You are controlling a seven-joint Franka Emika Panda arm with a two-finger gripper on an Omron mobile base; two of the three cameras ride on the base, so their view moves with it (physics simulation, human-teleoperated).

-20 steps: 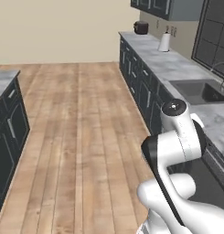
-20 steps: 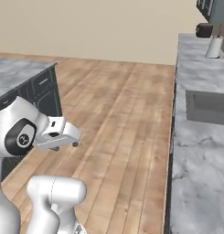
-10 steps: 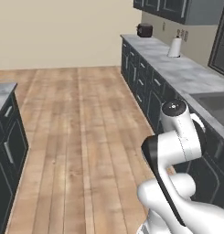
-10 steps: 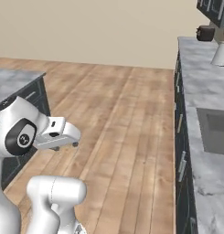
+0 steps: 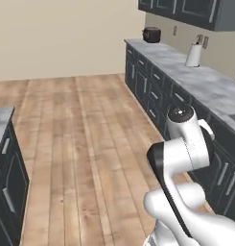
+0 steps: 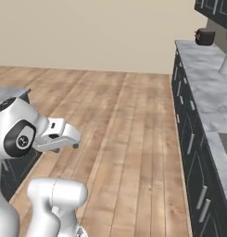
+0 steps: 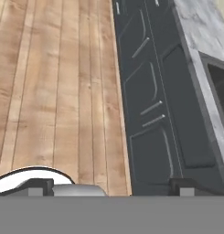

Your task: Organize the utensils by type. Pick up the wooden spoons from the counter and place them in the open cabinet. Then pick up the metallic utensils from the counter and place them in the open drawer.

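Note:
The grey-white marble counter (image 5: 186, 72) runs along the right wall, seen also in the right base view (image 6: 203, 88) and at the top right of the hand view (image 7: 200, 27). The wooden spoons, the metallic utensils, the open cabinet and the open drawer are out of view. My gripper (image 6: 71, 139) is held in front of the arm over the wooden floor, well away from the counter. In the hand view its two dark fingertips (image 7: 38, 185) stand far apart, so the gripper (image 7: 112, 187) is open with nothing between them.
A dark appliance (image 5: 151, 34) and a white paper-towel roll (image 5: 193, 55) stand far along the counter. A sink (image 7: 218, 87) is set into it, above dark lower cabinets (image 7: 154, 105) with silver handles. An island counter (image 5: 1, 120) lies left. Wooden floor (image 5: 90, 125) spreads between.
The whole picture has shifted, so the base has driven: the counter and sink have slid right and nearer. The arm's pose and the open gripper look the same.

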